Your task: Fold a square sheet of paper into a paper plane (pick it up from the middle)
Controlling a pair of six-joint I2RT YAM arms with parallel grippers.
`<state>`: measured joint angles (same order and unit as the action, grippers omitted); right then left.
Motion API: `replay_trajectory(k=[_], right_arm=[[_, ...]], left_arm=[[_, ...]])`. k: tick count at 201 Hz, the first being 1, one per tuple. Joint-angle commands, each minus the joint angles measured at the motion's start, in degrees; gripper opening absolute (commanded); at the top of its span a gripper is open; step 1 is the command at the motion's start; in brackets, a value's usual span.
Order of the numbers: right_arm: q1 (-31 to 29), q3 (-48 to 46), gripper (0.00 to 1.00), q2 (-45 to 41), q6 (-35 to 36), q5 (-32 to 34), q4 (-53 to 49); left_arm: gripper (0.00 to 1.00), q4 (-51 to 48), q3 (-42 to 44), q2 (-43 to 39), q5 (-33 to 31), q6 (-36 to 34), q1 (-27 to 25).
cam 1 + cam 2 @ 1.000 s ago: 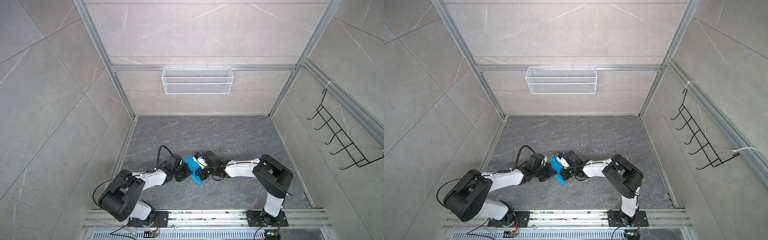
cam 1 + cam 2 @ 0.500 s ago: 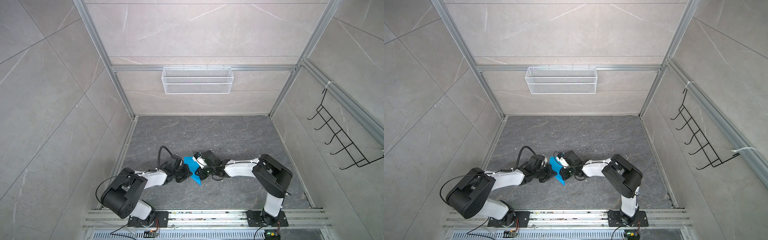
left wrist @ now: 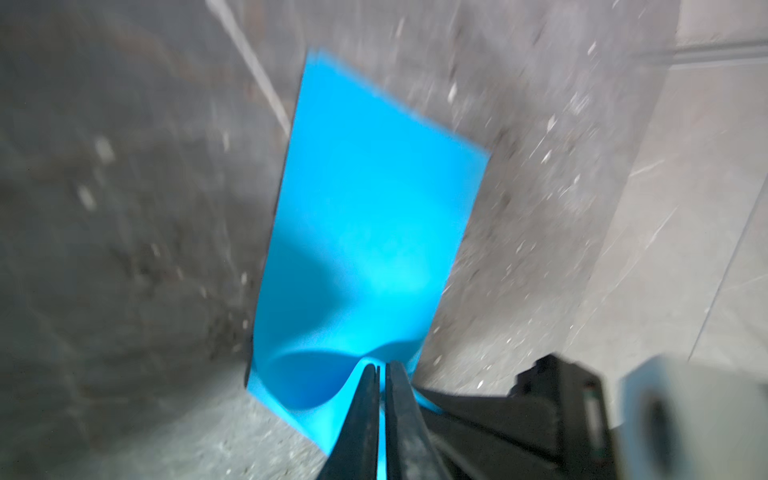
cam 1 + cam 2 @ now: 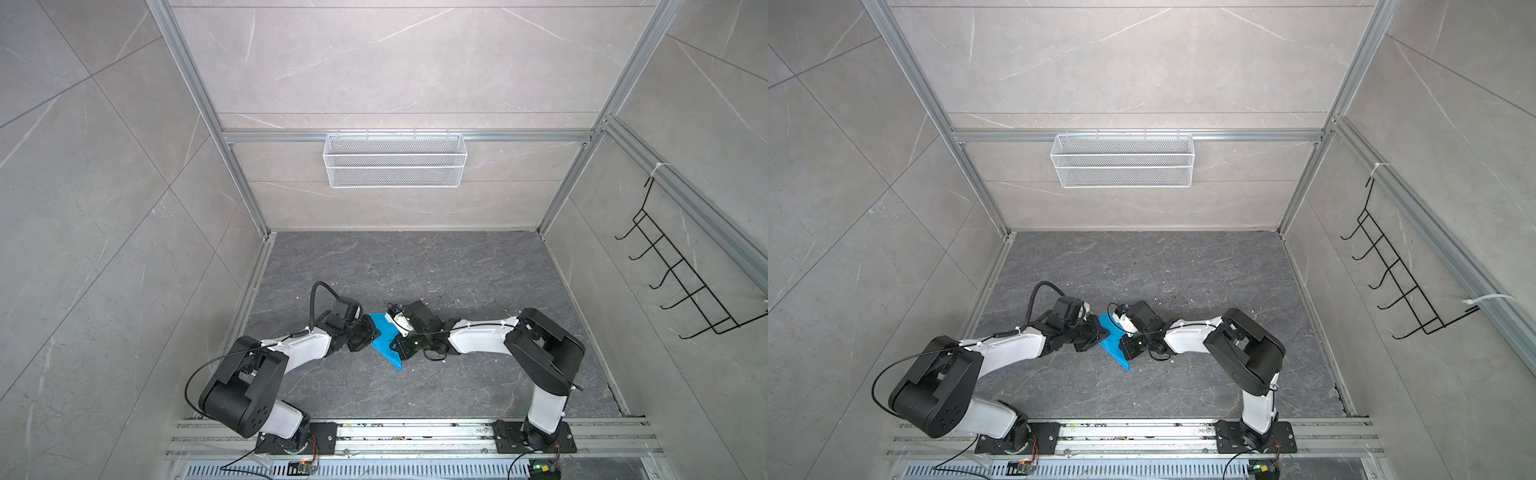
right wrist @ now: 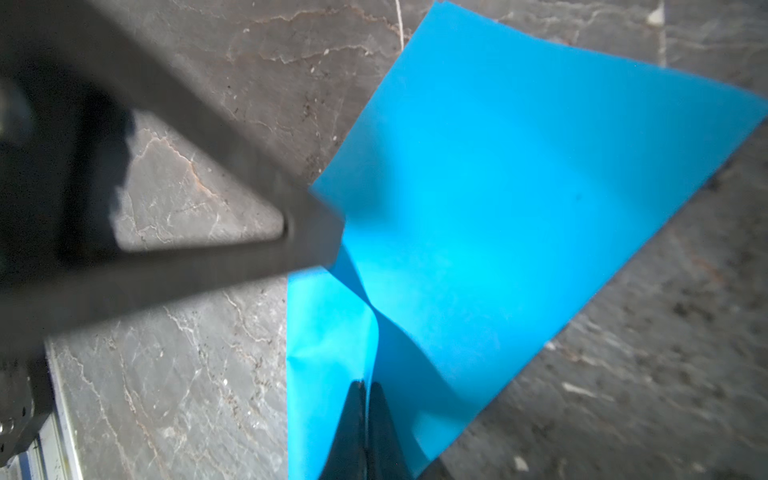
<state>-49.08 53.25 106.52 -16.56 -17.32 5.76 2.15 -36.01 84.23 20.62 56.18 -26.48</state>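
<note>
While the right end effector pinches the square sheet of paper (image 4: 382, 338), which lies low and centre in both top views on the counter (image 4: 457, 270), move only the left one. The left end effector (image 3: 380, 370) is nearly shut over a raised ridge of the sheet, and the right end effector (image 5: 365, 384) is closed on another. Hold the sheet steady but unstrained, since uneven pull would probably tear the sheet or skew the crease.

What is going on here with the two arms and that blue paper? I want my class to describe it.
Both robot arms are handling one blue sheet of paper low over the grey table. The right pincer is closed on it, and the left pincer moves just over it. The paper bows between them and shows no plane shape yet.
</note>
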Motion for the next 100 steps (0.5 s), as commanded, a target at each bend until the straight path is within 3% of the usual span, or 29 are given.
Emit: replay_trajectory(k=[1, 46, 100], right_arm=[[0.22, 0.01, 0.03, 1.08, -0.93, 0.92, -3.65], [0.2, -0.07, 0.03, 0.44, -1.13, 0.88, -3.74], [0.23, 0.01, 0.03, -0.25, -1.2, 0.87, -3.65]], left_arm=[[0.11, -4.59, -4.37, 2.31, -0.83, -3.9, 1.38], [0.07, -8.06, -10.03, 9.72, -1.4, -4.51, 1.69], [0.0, -9.34, -10.75, 13.1, -1.41, -5.31, 1.71]])
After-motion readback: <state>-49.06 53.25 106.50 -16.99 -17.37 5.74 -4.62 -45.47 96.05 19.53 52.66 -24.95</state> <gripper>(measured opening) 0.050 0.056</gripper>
